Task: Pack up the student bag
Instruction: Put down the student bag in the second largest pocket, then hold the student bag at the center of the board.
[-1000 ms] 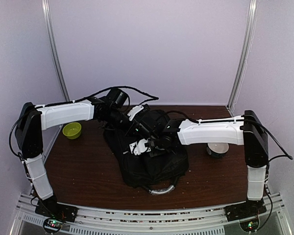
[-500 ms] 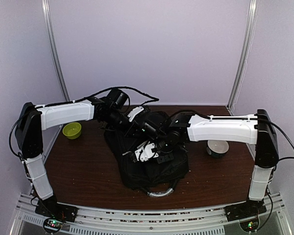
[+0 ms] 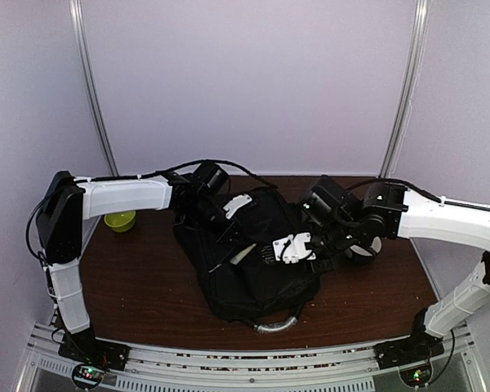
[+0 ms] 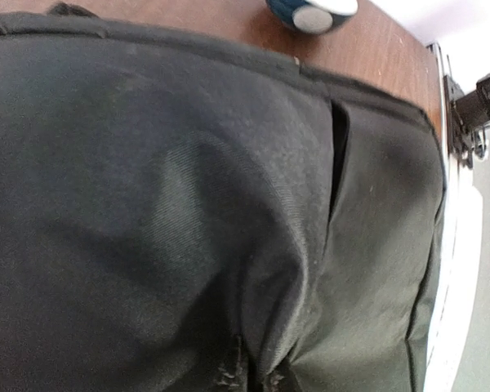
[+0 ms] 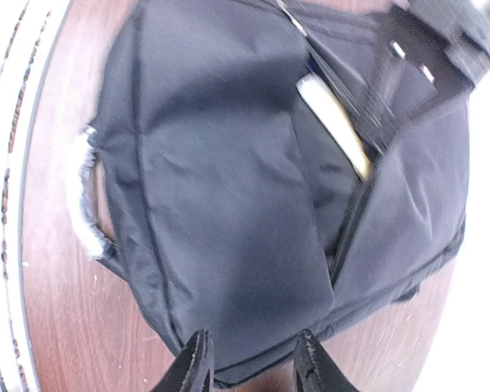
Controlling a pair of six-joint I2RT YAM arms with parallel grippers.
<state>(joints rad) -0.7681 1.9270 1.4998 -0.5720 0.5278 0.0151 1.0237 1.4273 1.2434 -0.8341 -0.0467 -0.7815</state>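
Bag [image 3: 253, 269] is lying at the centre of the table [image 3: 139, 286], its grey handle [image 3: 273, 325] pointing to 6 o'clock, toward the arm bases. Left gripper [image 3: 229, 227] is reaching in from 9 o'clock and sitting on the bag's middle. It is closed, and in the left wrist view black fabric is bunching and puckering right at the bottom edge, so it is pinching the bag's cloth; the fingertips themselves are showing there. Right gripper [image 5: 253, 367] is coming in from 3 o'clock and hovering over the bag's middle, apart from the cloth, its two fingertips standing open with nothing between them. A zipped opening [image 5: 351, 204] is gaping along the bag's top panel, and a pale flat item [image 5: 335, 122] is poking out of it. A green bowl [image 3: 118, 220] is sitting at 9 o'clock of the bag, behind the left arm. A teal-and-white round tub [image 4: 310, 12] is resting on the table at 3 o'clock of the bag, partly behind the right arm.
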